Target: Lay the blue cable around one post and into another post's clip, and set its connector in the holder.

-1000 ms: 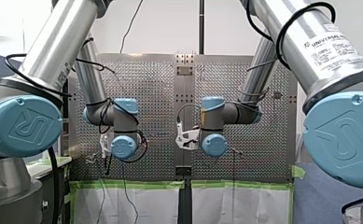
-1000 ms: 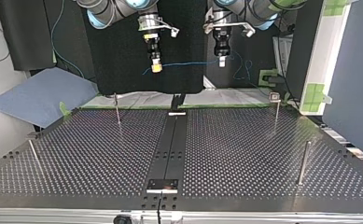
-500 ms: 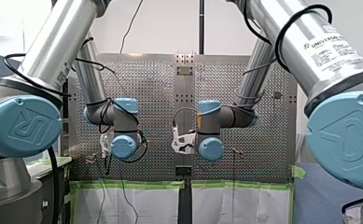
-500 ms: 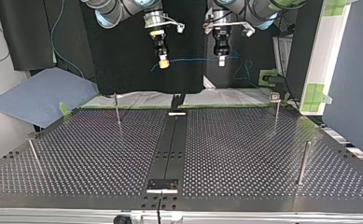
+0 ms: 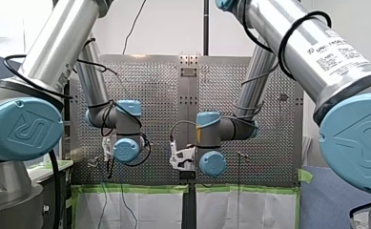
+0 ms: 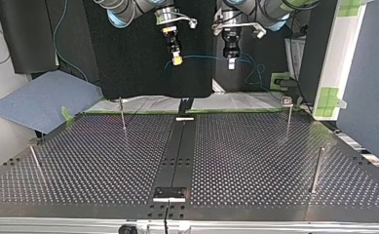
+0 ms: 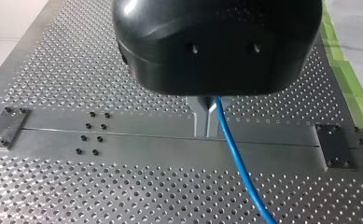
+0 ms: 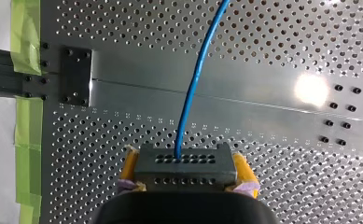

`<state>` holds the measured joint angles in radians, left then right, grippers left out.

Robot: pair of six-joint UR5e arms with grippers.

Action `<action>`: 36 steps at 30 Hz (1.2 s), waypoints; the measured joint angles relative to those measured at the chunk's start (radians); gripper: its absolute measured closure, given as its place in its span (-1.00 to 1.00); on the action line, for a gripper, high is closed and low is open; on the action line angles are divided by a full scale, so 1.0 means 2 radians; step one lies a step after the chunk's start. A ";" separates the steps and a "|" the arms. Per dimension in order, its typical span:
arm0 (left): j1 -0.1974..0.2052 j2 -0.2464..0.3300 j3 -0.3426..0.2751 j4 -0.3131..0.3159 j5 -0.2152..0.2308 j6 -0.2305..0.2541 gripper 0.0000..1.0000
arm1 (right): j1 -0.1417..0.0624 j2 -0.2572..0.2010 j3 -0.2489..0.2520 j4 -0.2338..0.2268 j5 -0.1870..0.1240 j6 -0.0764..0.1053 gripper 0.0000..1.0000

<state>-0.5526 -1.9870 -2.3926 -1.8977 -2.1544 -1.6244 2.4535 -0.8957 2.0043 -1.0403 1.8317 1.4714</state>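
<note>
Blue cable [image 6: 201, 57] spans the air above the worktop [image 6: 255, 161], from my right gripper [image 6: 177, 59] to my left gripper [image 7: 205, 122]. Right one's yellow pads [image 8: 129, 167] are clamped on the connector [image 8: 186, 165]. Left one is closed tight on the cable itself.

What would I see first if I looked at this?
The thin blue cable, stretched in the air above the holey table. My right gripper, with yellow pads, clamps the dark connector at one end. My left gripper pinches the blue cable further along.
</note>
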 joint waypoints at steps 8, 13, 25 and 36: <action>0.024 -0.024 -0.024 0.024 0.024 0.001 1.00 | 0.000 0.000 0.000 0.000 0.000 0.000 1.00; 0.046 -0.034 -0.046 0.046 0.046 0.002 1.00 | 0.000 0.000 0.000 0.000 0.000 0.000 1.00; 0.091 -0.035 -0.062 0.072 0.069 0.002 1.00 | 0.000 0.000 0.000 0.000 0.000 0.000 1.00; 0.102 -0.012 -0.041 0.068 0.062 -0.020 1.00 | 0.025 0.022 -0.025 0.025 0.025 0.025 1.00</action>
<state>-0.3496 -2.0104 -2.4741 -1.7625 -2.0294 -1.6651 2.5043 -0.8525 1.9536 -0.9895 1.8823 1.5220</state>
